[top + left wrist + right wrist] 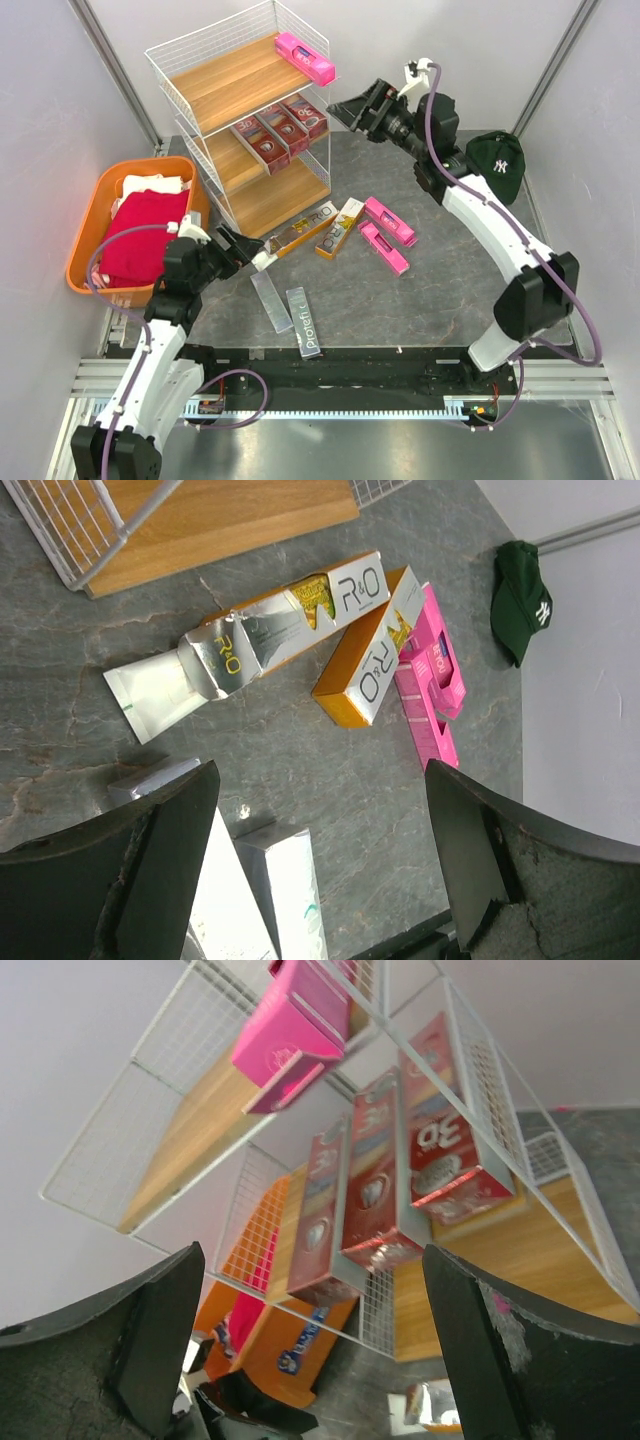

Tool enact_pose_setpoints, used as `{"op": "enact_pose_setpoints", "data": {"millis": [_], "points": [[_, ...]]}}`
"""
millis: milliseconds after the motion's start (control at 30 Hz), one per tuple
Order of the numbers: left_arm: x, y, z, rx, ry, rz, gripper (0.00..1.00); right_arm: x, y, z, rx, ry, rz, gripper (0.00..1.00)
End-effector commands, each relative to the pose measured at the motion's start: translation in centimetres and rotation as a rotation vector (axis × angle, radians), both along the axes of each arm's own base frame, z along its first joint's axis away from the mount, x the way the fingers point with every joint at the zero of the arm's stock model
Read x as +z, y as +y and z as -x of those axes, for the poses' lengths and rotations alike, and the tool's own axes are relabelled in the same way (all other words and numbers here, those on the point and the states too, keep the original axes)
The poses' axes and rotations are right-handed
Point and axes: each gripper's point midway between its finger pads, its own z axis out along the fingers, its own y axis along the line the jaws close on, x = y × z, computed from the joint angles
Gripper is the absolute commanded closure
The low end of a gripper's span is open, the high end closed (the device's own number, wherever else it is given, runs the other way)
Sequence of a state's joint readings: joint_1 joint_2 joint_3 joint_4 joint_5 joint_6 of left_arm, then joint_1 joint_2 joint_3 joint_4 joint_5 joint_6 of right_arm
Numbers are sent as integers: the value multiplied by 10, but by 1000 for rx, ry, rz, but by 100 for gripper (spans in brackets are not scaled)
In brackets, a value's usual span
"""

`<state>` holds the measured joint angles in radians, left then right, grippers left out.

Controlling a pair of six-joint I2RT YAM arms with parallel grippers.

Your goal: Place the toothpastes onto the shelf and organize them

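Pink, red, gold and silver boxes are the toothpastes. One pink box (305, 57) lies on the top board of the shelf (215, 85), right at the open end. I think it sits there because that is the side the right claw can reach. Three dark red boxes (280, 130) lie side by side on the middle board, so the same kinds are kept together. I see no box on the bottom board.

The right claw (347, 110) hangs just beside the shelf. Its fingers are apart and it holds nothing.

Six more boxes lie on the table (440, 300). A long gold box (300, 232) and a short gold box (340, 227) meet at one end. Two pink boxes (390, 220) lie just beside them, and two silver boxes (270, 300) lie nearer the arms. The long gold box has its end flap open.

The left claw (243, 247) is low, right by that open end. Its fingers are wide apart with nothing between them. I think it is lined up to grab this box, because it is the closest one. The loose flap could catch on the wire.
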<state>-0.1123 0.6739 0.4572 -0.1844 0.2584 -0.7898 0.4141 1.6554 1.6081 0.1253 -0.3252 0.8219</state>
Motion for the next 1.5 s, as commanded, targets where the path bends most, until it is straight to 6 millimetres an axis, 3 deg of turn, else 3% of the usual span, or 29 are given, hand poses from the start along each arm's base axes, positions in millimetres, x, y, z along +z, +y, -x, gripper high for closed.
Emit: {"op": "enact_pose_setpoints", "data": {"millis": [0,167,200,267,300,333,500,600,767,900,1267,1467], "points": [[17,-7,-8,-70,-68,-22,9,-20,-27,13,-102,-1,107,2],[19,-23,-13,-150,-70,-5,10,-86,-64,26,-225,112,314,2],[18,-26,-18,-162,-60,-9,10,-110,-73,33,-246,158,370,2],[22,-38,-21,-203,-66,-27,10,-131,-92,34,-314,181,450,2],[16,-42,-24,-206,-47,-38,10,-156,-100,39,-330,231,504,2],[16,-53,-22,-242,-45,-45,10,-167,-107,40,-359,246,532,2],[15,-86,-27,-309,-33,-66,10,-248,-132,60,-380,375,703,2],[9,-103,-27,-352,-12,-74,10,-284,-138,70,-365,445,760,2],[3,-122,-28,-393,10,-63,10,-317,-141,80,-338,507,804,2],[-2,-126,-27,-400,24,-53,10,-340,-144,96,-302,558,836,2],[-9,-127,-26,-400,47,-43,11,-381,-116,136,-172,610,910,5],[-8,-126,-23,-397,45,-39,11,-392,-107,140,-179,593,981,12]]}}
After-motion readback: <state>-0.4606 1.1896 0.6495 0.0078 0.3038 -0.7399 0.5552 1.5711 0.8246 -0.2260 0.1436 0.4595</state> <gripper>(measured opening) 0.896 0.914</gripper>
